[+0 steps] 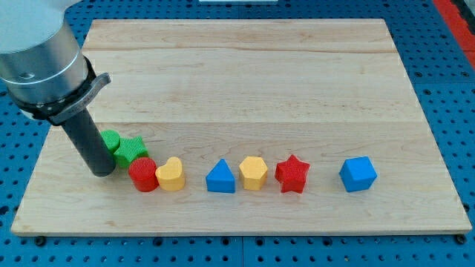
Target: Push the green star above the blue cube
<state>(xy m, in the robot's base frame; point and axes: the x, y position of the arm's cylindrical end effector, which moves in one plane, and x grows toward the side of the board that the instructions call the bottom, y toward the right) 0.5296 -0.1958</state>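
The green star (132, 149) lies at the view's lower left of the wooden board (245, 67). The blue cube (358, 174) sits far to the view's right in the same lower band. My tip (102, 172) rests on the board just left of and slightly below the green star, close to it or touching it. A second green block (110, 140) sits right behind the rod, against the star's left side; its shape is partly hidden.
A row lies between star and cube: a red cylinder (142, 175) just below the star, a yellow heart (171, 174), a blue triangle (220, 176), a yellow hexagon (254, 172), a red star (292, 174). Blue perforated table (445, 44) surrounds the board.
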